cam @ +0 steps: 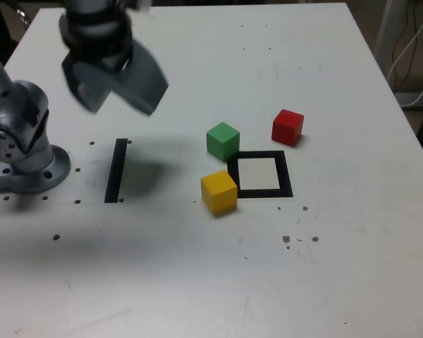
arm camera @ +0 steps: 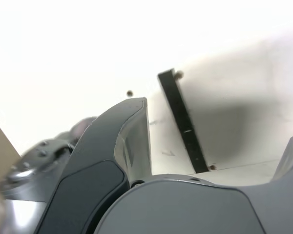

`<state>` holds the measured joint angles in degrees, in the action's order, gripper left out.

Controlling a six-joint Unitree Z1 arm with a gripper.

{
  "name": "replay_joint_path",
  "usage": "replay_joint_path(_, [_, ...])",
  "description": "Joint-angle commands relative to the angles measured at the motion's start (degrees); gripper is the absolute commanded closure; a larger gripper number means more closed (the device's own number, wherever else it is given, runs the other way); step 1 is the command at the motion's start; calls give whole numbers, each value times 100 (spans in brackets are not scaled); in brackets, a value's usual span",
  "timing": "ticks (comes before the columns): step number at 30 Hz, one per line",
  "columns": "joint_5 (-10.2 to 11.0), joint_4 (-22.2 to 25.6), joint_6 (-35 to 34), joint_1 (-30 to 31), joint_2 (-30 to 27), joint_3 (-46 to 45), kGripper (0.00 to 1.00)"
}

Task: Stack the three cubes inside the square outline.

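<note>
While the tool [arm camera: 221, 141] hangs wide open, one red cube [cam: 287, 128], one green cube [cam: 223, 141] and one yellow cube [cam: 219, 191] sit well apart from it, around one black square outline [cam: 287, 174] on the bench [cam: 155, 282].

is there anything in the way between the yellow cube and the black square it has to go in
Nothing visible stands between the yellow cube and the square outline; the cube sits right by the border's left side in the exterior view. The green cube is near the outline's upper-left corner, beside that path.
</note>
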<state>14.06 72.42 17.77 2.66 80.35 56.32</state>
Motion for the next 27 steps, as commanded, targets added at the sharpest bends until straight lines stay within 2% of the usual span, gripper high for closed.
replay_joint_path(1, [115, 205, 226, -11, 172, 426, 2])
replay_joint_path(7, [334, 487, 877, -11, 793, 1535, 2])
replay_joint_path(14, [422, 604, 1416, -44, 1768, 2694, 2])
replay_joint_path(22, [387, 902, 1788, -343, 3113, 4064, 3])
replay_joint_path(27, [345, 870, 1838, -513, 3513, 4495, 3])
